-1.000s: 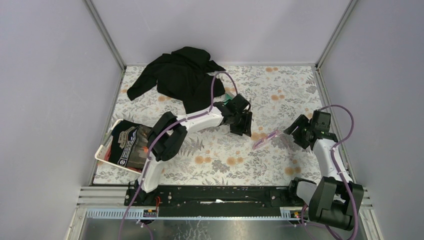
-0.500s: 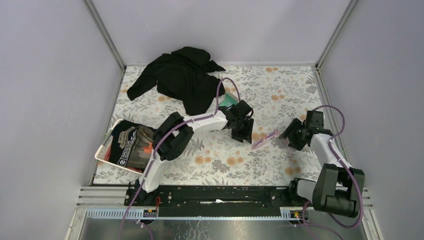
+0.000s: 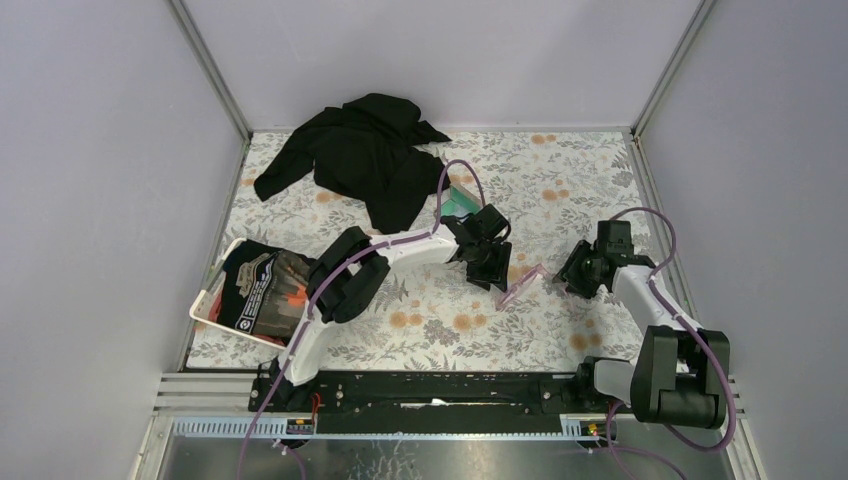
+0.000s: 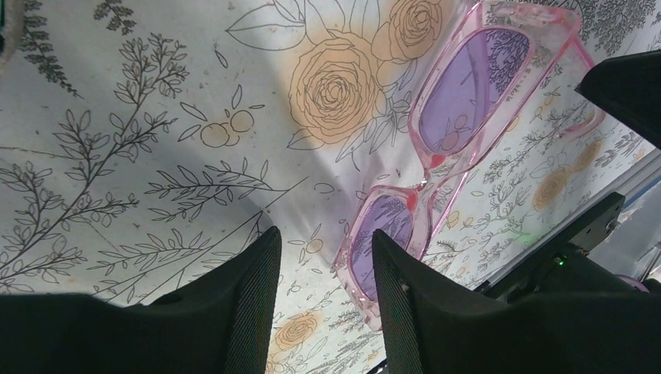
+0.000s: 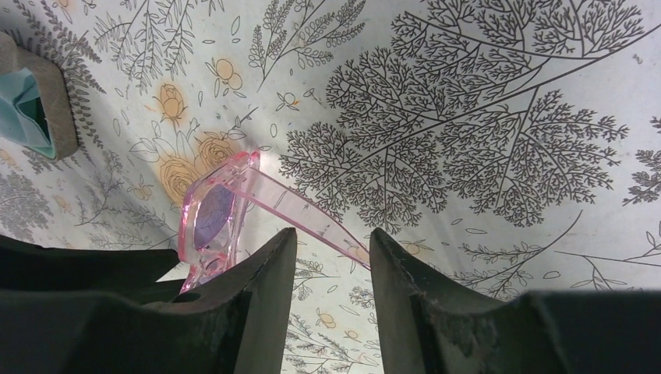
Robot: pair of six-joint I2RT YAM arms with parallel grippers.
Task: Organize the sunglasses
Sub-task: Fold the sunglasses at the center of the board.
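Observation:
The sunglasses (image 3: pixel 522 285) have a translucent pink frame and purple lenses and lie on the flowered table mat between my two grippers. My left gripper (image 3: pixel 491 270) is open just left of them. In the left wrist view, the sunglasses (image 4: pixel 460 132) lie front up, with one lens partly hidden by the right finger (image 4: pixel 405 304) of the gripper (image 4: pixel 323 261). My right gripper (image 3: pixel 572 276) is open on their right. In the right wrist view, an unfolded pink arm of the sunglasses (image 5: pixel 300 210) runs across just beyond the tips of the gripper (image 5: pixel 333 241).
A grey-brown case with green lining (image 3: pixel 461 201) lies behind the left gripper; it also shows in the right wrist view (image 5: pixel 47 101) with a light blue cloth (image 5: pixel 22 105) in it. A black garment (image 3: pixel 365 155) lies at the back. A white tray (image 3: pixel 207 306) of packets stands at the left.
My right gripper has moved left, up to the sunglasses. My left gripper has moved slightly nearer them. The sunglasses have shifted a little left and toward the front.

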